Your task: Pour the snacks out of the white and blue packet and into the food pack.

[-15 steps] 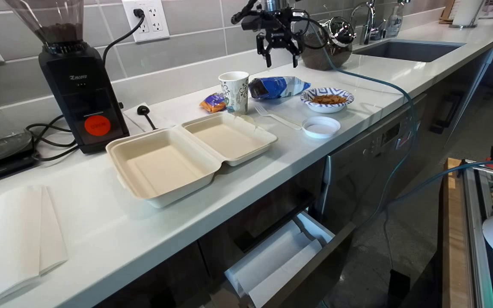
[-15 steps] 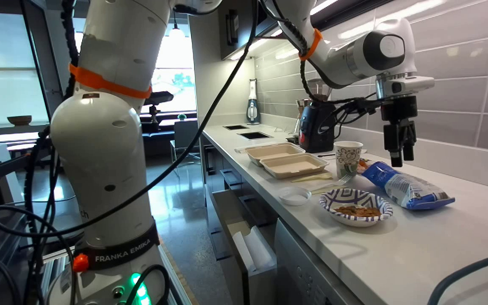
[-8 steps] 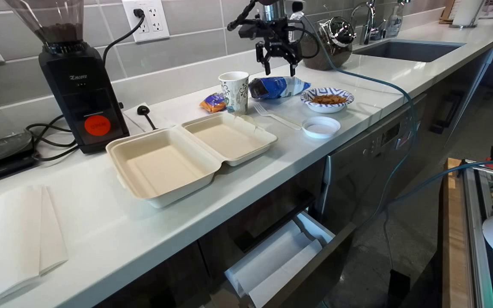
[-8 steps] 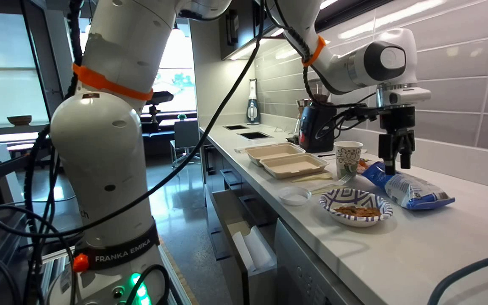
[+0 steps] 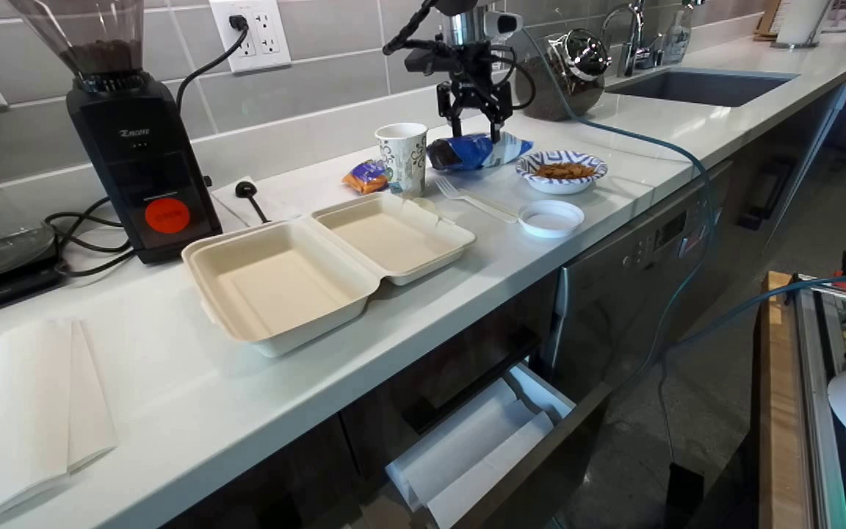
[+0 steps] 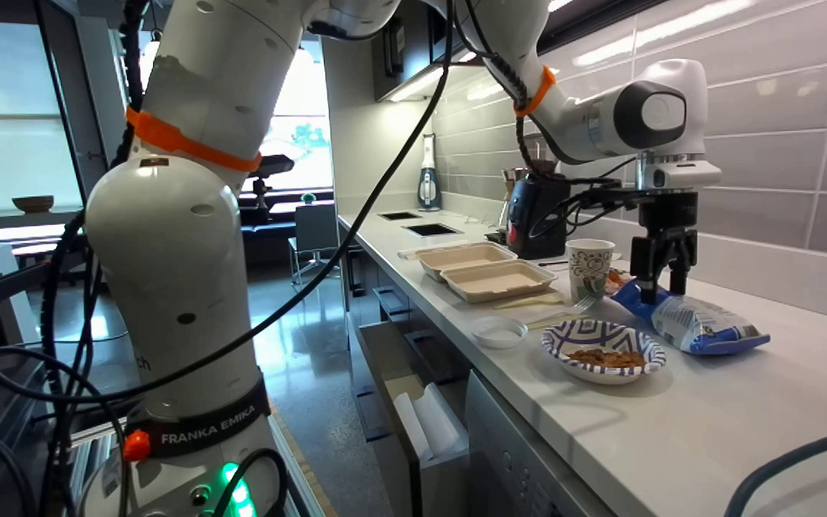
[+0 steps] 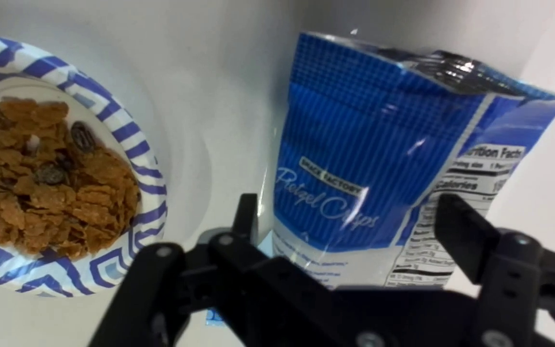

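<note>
A: Checked the gripper (image 5: 476, 137)?
B: Found spread, fingers (image 7: 463, 236) at the white and blue packet (image 7: 354, 144), right of the cup (image 6: 589, 269). Couldn't tell contact.
A: Gained anything from the wrist view?
B: Read "Pretzel Crisps", saw the packet's open mouth (image 7: 460, 72), dark bits (image 7: 83, 137) among flakes (image 7: 60, 202) in the bowl (image 7: 143, 159) at left.
A: Located the food pack (image 6: 496, 278)?
B: Sighted only in both exterior views; lay unfolded, mostly left of the cup.

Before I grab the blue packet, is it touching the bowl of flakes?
Apart: in the wrist view, a strip of white counter separates the packet from the bowl.
</note>
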Available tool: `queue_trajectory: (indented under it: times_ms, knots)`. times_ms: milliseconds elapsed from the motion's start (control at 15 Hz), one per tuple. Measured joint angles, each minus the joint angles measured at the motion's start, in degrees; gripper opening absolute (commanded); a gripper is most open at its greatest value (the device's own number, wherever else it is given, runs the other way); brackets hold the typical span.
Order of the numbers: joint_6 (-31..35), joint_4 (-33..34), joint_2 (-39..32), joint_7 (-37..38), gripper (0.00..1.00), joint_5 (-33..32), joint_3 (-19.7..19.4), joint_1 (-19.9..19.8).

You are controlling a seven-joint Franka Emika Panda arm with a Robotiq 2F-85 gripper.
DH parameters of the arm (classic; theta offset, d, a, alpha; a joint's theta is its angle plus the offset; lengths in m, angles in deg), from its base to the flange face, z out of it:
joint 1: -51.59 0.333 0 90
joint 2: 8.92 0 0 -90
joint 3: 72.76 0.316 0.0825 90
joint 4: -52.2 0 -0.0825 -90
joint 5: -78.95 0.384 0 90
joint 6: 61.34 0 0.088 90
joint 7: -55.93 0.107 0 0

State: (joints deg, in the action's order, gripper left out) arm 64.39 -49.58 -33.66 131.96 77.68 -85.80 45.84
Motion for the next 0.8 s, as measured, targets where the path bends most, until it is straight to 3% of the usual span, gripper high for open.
queue_trajectory:
  times_ms: [600,800]
  knots:
    - [0.00,2.09,-1.65,1.93,0.03,0.89,0.69,0.12]
    - [0.00,2.71,-2.14,2.30,0.00,1.02,0.72,0.13]
